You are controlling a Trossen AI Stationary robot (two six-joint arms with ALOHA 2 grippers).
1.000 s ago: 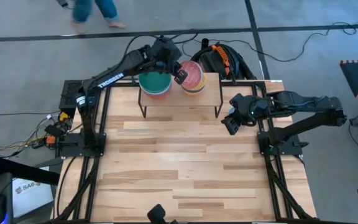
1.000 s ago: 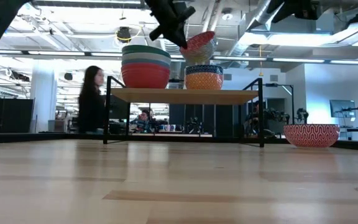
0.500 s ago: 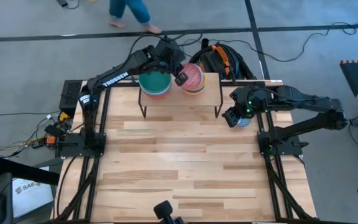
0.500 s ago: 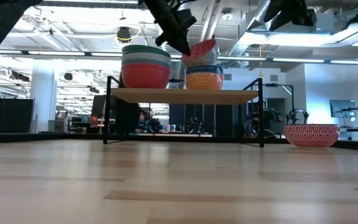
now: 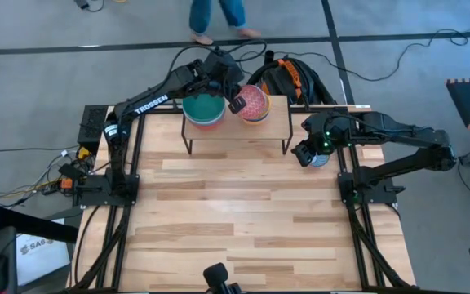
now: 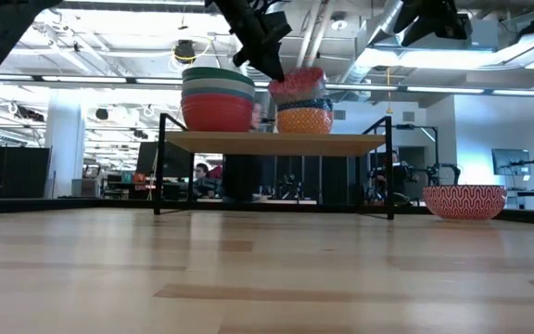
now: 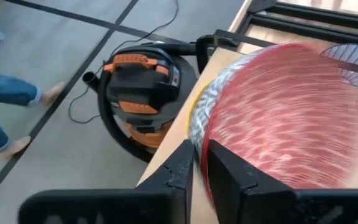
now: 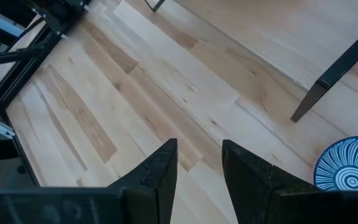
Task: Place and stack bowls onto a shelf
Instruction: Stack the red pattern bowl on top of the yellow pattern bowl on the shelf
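Note:
The shelf [image 5: 276, 122] stands at the table's far edge and carries two stacks of bowls. The left stack [image 6: 217, 97] has a teal bowl [image 5: 203, 108] on top. My left gripper [image 5: 238, 103] is shut on a pink-red patterned bowl [image 6: 297, 85] on top of the right stack [image 6: 304, 116]. My right gripper [image 5: 303, 157] is open and empty, right of the shelf. It hovers beside a bowl [image 5: 322, 160] that rests on the table by its base, blue-and-white inside [image 8: 350, 168] and red-and-white outside [image 6: 464, 201]. My left gripper pinches the pink-red bowl's rim [image 7: 205, 146] on its left side, with one finger outside the wall and one over the inside. The fingers [image 6: 265, 54] slant down from the upper left. The bowl sits almost level, nested on the right stack.
An orange-and-black vacuum [image 5: 288, 77] stands on the floor just beyond the shelf. A person [image 5: 219, 16] walks past farther off. The wide slatted tabletop [image 5: 235, 220] stretches from the shelf to the near edge.
My left gripper has come down with the pink-red bowl, still shut on it. The bowl was tilted above the right stack and now sits almost level on it. My right arm has shifted a little toward the far edge, uncovering the bowl on the table.

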